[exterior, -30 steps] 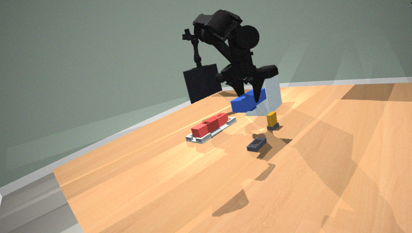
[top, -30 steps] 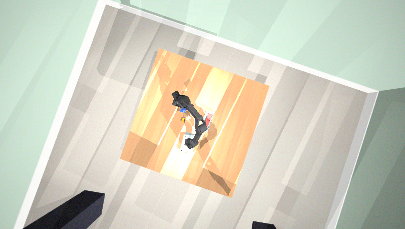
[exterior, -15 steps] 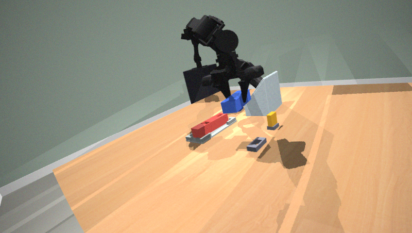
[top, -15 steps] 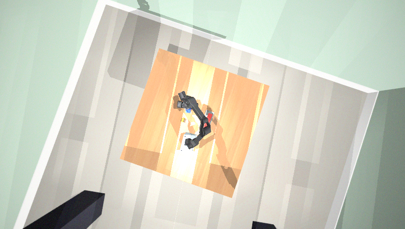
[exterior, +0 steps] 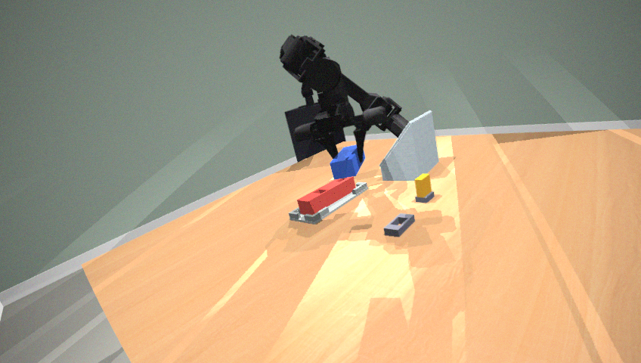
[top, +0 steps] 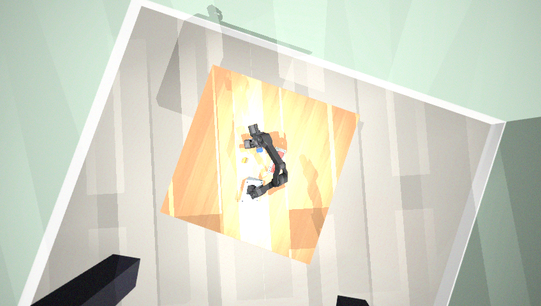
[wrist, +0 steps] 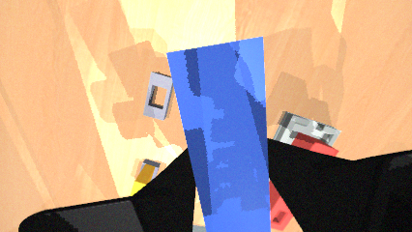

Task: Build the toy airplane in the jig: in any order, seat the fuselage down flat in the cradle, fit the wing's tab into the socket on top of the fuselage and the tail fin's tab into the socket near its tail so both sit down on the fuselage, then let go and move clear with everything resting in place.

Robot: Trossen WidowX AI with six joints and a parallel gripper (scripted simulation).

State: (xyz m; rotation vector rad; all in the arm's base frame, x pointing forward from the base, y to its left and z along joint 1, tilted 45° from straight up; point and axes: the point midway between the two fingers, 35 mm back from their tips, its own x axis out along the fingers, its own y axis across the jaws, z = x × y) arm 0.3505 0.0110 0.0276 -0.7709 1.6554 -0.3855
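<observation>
My gripper [exterior: 348, 157] [wrist: 223, 146] is shut on the blue wing [top: 259, 150] [exterior: 345, 169] [wrist: 224, 87] and holds it in the air. In the exterior view the wing shows just above the far end of the red fuselage [top: 280, 153] [exterior: 310, 204] [wrist: 314, 144]; in the wrist view the fuselage lies to its right. The fuselage sits in the pale grey cradle [exterior: 298, 218] [wrist: 292, 122], and an open socket shows on its top. The wing's tab is hidden. The yellow tail fin [top: 244, 160] [exterior: 422, 185] [wrist: 145, 174] stands upright in a small dark holder [exterior: 424, 197], away from the fuselage.
An empty grey rectangular holder [exterior: 391, 232] [wrist: 156, 113] lies on the table in front of the tail fin in the exterior view. A tall pale angled panel [exterior: 416, 150] stands behind the fin. A dark panel [exterior: 296, 144] shows behind my gripper at the left.
</observation>
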